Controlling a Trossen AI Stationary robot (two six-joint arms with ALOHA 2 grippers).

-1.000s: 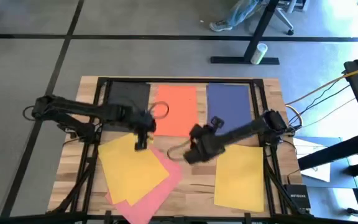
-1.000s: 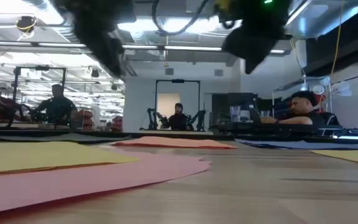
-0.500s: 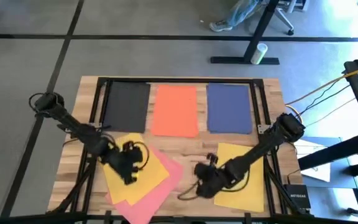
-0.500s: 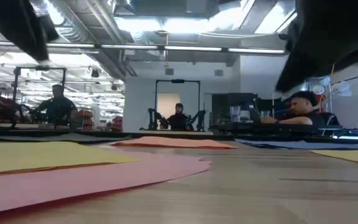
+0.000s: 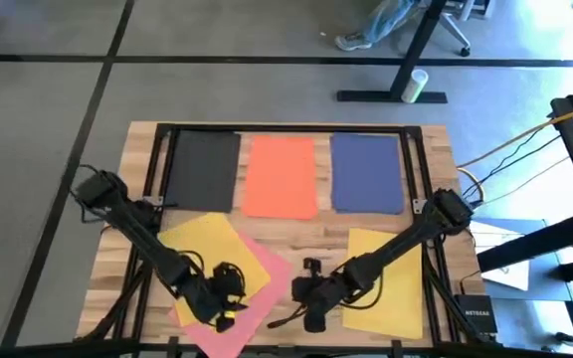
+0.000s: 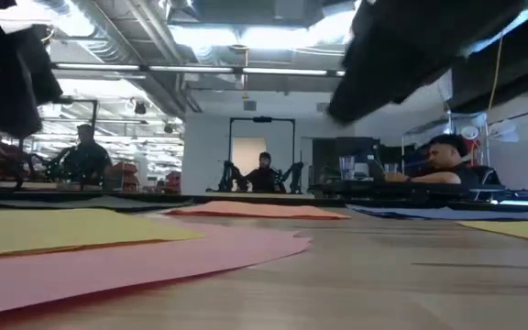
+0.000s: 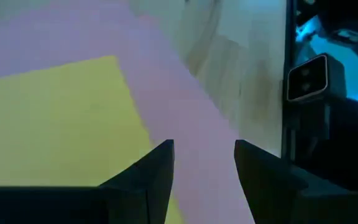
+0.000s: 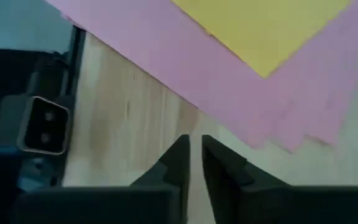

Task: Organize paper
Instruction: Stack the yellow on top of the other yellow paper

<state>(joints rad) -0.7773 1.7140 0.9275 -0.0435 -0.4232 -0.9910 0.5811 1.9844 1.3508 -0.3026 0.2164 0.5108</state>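
Observation:
Three sheets of paper lie flat side by side along the table's far half: black (image 5: 205, 171), orange-red (image 5: 281, 177) and navy (image 5: 366, 173). At the near left a yellow sheet (image 5: 207, 257) lies askew on pink paper (image 5: 257, 288), whose edge shows staggered layers (image 8: 291, 134). A second yellow sheet (image 5: 391, 283) lies at the near right. My left gripper (image 5: 229, 318) hangs open over the pink paper (image 7: 185, 106), near the yellow sheet's corner. My right gripper (image 5: 311, 318) is shut, with only a slit between its fingers (image 8: 195, 146), over bare wood beside the pink edge.
A small camera box (image 7: 306, 78) (image 8: 42, 124) stands at the table's near edge, between the two grippers. Black frame rails (image 5: 152, 199) (image 5: 418, 179) run along the table's left and right sides. Bare wood (image 5: 316, 234) lies in the middle. People sit in the room beyond (image 6: 447, 156).
Both grippers have swung from the table's middle toward its near edge. The left has gone from beside the black and orange-red sheets across the yellow sheet to the pink paper's near part. The right has gone to the bare wood beside it. No sheet has moved.

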